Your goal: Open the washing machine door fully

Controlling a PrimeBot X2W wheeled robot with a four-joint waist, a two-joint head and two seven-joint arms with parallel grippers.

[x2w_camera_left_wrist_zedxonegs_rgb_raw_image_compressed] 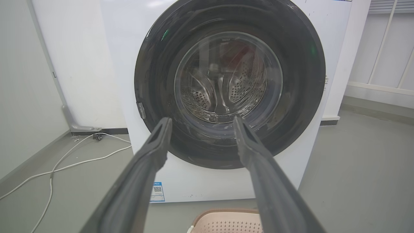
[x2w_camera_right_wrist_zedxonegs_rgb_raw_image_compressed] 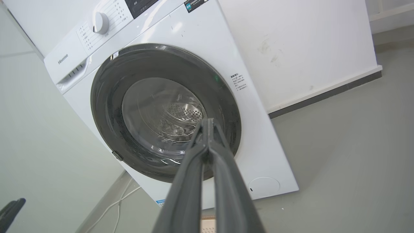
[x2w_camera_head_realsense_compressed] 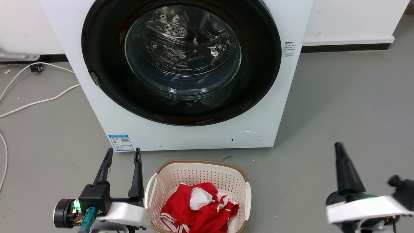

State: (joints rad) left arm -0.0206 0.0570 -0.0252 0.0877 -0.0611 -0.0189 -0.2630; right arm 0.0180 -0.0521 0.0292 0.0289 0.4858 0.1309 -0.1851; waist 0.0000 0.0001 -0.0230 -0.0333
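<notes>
White Hisense washing machine (x2w_camera_right_wrist_zedxonegs_rgb_raw_image_compressed: 200, 42), boxy, on grey floor. Round glossy black door (x2w_camera_head_realsense_compressed: 181, 61) shut flush on its front, bulging glass facing robot, perforated steel drum behind. Blue QR sticker (x2w_camera_head_realsense_compressed: 121, 142) low left; its print too small to read. Left gripper (x2w_camera_head_realsense_compressed: 124, 152) spread wide, empty; right gripper (x2w_camera_head_realsense_compressed: 338, 149) fingers pressed together, holding nothing. Cream lattice basket (x2w_camera_head_realsense_compressed: 200, 163) just before machine.

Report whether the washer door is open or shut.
Shut: the washing machine door sits flush against the washing machine front, no gap.

The grey floor (x2w_camera_head_realsense_compressed: 339, 106) bears the white washing machine (x2w_camera_head_realsense_compressed: 194, 137), a cream laundry basket (x2w_camera_head_realsense_compressed: 194, 174) before it, and white cables (x2w_camera_head_realsense_compressed: 35, 103) at its left.
</notes>
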